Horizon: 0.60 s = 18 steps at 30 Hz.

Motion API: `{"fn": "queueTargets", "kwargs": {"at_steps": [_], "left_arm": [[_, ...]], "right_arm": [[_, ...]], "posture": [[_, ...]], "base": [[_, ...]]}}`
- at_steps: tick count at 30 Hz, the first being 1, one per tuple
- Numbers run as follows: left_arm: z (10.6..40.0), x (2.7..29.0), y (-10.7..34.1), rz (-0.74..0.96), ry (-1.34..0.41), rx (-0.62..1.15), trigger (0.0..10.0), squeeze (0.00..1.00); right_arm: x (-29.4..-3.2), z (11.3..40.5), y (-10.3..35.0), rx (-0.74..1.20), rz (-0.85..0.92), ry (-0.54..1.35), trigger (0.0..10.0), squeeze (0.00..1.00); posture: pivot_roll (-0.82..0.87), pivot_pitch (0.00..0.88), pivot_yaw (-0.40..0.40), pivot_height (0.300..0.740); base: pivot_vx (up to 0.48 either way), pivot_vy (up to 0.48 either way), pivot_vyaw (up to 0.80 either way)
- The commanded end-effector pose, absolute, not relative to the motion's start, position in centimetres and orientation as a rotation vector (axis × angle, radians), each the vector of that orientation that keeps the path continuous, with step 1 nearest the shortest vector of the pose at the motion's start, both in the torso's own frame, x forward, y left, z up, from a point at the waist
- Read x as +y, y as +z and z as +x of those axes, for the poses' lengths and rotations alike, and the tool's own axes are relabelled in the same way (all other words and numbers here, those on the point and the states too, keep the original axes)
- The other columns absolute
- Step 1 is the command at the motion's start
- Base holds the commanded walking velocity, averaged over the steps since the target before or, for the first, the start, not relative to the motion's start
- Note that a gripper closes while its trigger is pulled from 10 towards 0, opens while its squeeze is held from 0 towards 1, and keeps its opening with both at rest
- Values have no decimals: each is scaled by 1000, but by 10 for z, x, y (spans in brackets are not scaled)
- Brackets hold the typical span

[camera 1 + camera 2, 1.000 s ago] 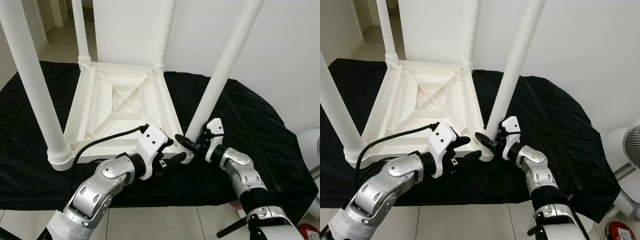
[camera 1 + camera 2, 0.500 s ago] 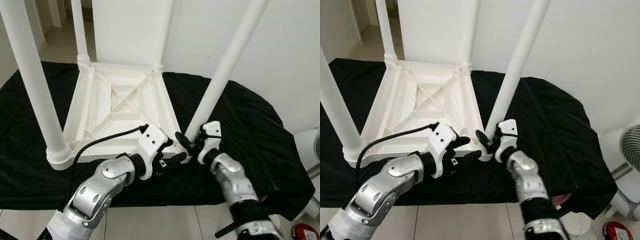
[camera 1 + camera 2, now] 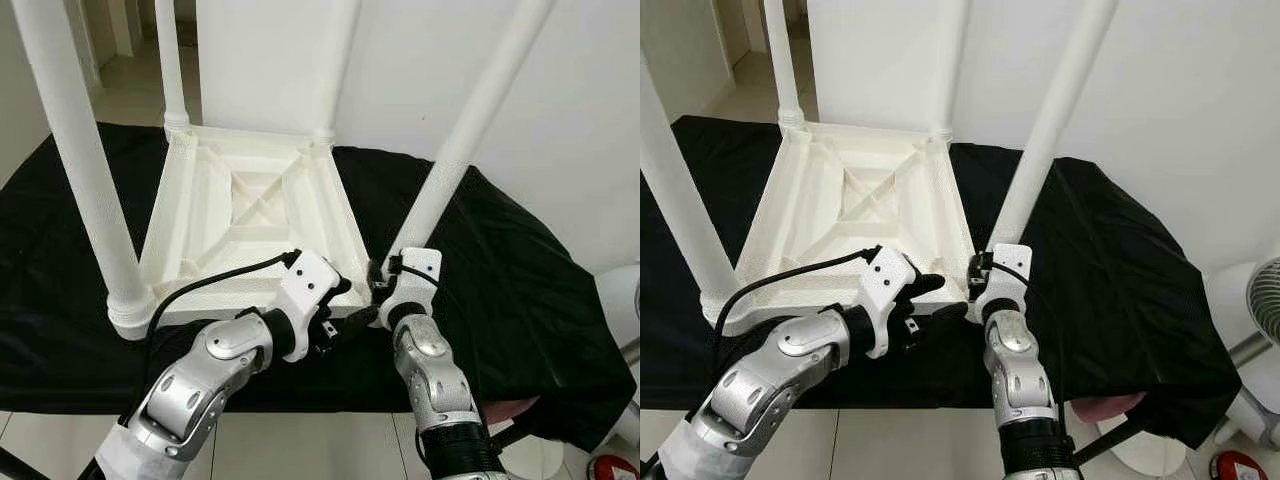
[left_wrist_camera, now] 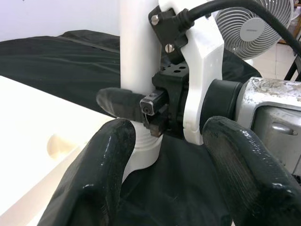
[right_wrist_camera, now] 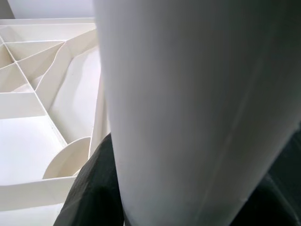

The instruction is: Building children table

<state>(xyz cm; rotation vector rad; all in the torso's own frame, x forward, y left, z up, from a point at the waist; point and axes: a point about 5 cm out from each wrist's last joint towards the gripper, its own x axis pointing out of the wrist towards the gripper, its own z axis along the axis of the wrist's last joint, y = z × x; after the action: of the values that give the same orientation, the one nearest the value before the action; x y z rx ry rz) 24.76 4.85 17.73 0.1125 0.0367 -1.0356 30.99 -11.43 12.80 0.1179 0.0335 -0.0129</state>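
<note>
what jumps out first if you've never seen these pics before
A white plastic children's table lying upside down on a black cloth, its four round legs pointing up. At its near right corner, the right end effector is clamped around the base of the slanting white leg, while the left end effector hovers open beside it.

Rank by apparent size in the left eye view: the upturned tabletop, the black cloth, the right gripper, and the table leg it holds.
1. black cloth, the largest.
2. upturned tabletop.
3. table leg; its top is cut off, so its full length is unsure.
4. right gripper, the smallest, clamped at the leg's base.
</note>
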Motion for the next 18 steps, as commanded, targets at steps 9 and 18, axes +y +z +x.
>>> {"fn": "queueTargets", "kwargs": {"at_steps": [9, 18], "left_arm": [[244, 44, 176, 109, -1078, 46, 10000, 0], [244, 45, 177, 114, -1076, 47, 10000, 0]], "right_arm": [[-112, 303, 132, 17, 177, -11, 10000, 1000], [-125, 298, 133, -33, 134, 169, 10000, 639]], "posture": [[11, 0, -140, 740], [10, 0, -132, 740]], "base": [[0, 0, 0], [0, 0, 0]]}}
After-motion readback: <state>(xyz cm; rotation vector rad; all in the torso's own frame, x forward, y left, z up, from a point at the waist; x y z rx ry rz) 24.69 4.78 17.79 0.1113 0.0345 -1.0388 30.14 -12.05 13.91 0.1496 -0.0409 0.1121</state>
